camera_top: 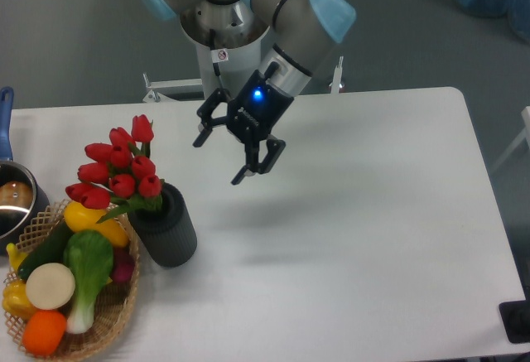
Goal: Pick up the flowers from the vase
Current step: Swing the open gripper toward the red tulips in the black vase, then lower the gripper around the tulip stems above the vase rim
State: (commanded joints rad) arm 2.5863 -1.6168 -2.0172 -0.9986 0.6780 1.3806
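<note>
The flowers (116, 170), red tulip buds on green stems, stand in the dark ribbed vase (168, 231) at the table's left side, leaning to the left over the basket. My gripper (219, 160) hangs open in the air to the right of the buds and above the table. Nothing is between its two black fingers. It is apart from the flowers by about a hand's width.
A wicker basket (108, 326) full of vegetables and fruit sits at the front left, touching the vase. A metal pot (14, 200) with a blue handle stands at the left edge. The robot's base (224, 39) rises behind the table.
</note>
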